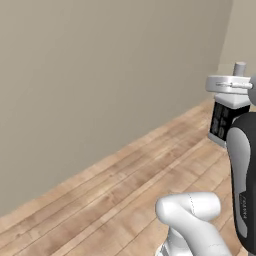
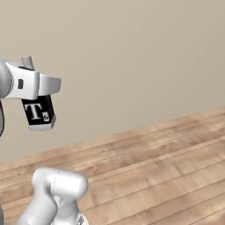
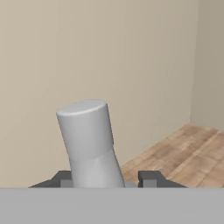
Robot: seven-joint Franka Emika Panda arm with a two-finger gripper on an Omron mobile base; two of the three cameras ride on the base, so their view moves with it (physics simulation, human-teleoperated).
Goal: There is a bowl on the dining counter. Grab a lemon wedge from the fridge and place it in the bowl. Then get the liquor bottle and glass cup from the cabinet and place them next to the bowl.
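Wall: plain beige wall [image 1: 100, 85] across the left and back, meeting a side wall at a corner on the right of the left base view.
Floor: light wooden plank floor [image 2: 167, 167] below, running along the foot of the wall.
Liquor bottle: the liquor bottle [image 2: 38, 113] hangs in the air well above the floor, its black label with the white "T" facing the right base camera; its narrow neck [image 3: 87, 140] rises between the fingers in the hand view, slightly tilted.
Tool: the tool [image 2: 37, 85] is clenched on the liquor bottle near its upper part, the body hanging below the jaws and the neck poking out above them.
Fingers: dark fingertips [image 3: 151, 178] sit on either side of the neck.
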